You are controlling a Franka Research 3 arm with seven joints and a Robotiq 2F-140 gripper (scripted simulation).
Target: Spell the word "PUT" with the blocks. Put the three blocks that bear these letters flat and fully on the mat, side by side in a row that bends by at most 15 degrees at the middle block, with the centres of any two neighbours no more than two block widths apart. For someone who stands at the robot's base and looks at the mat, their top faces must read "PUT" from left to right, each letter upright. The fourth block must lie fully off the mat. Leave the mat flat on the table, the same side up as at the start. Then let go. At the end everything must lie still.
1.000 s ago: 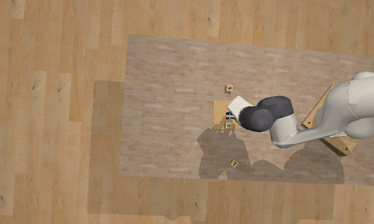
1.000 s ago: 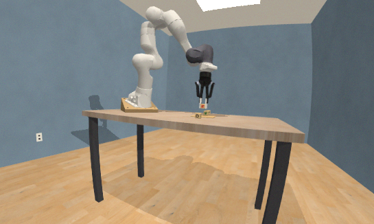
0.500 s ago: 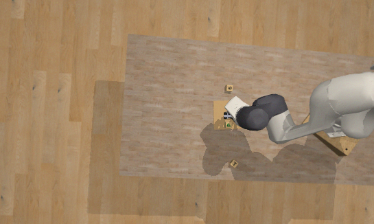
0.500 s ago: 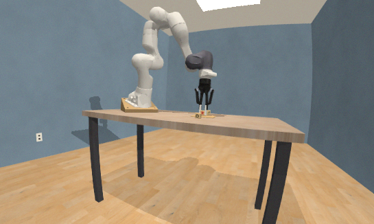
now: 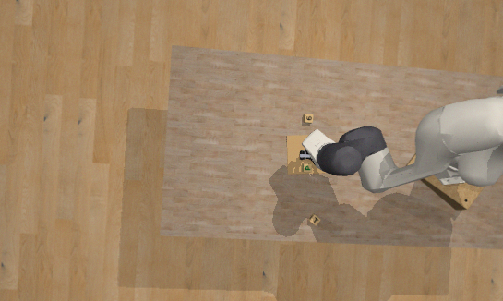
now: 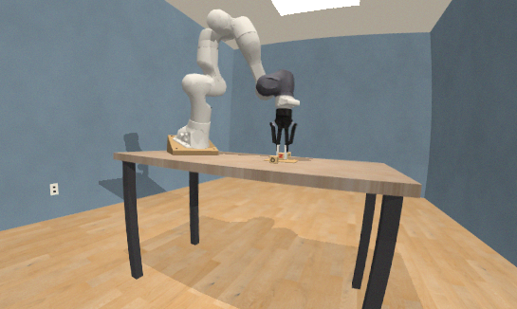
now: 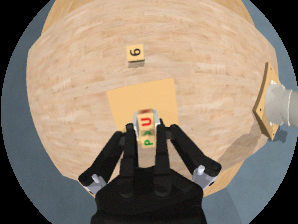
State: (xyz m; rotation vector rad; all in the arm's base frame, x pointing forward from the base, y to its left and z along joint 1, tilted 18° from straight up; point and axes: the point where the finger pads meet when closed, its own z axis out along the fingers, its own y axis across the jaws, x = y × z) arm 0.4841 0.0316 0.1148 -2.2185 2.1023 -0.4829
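My gripper [image 7: 146,116] is shut on the block with the red U [image 7: 144,121] and holds it low over the tan mat [image 7: 143,104], right beside the block with the green P [image 7: 148,140], which lies on the mat. From above, the P block [image 5: 307,168] shows on the mat [image 5: 299,156], with the gripper [image 5: 305,154] half hidden under the wrist. From the side, the U block [image 6: 281,155] sits between the fingertips at mat height; I cannot tell if it touches. A third block [image 5: 314,220], which seems to bear a T, lies off the mat on the table. A fourth block [image 5: 308,118] with a dark 6-like glyph lies off the mat.
The robot's base plate [image 5: 452,186] stands on the table's right end. The arm's shadow covers the table around the T-like block. The fourth block also shows in the wrist view [image 7: 135,52], beyond the mat.
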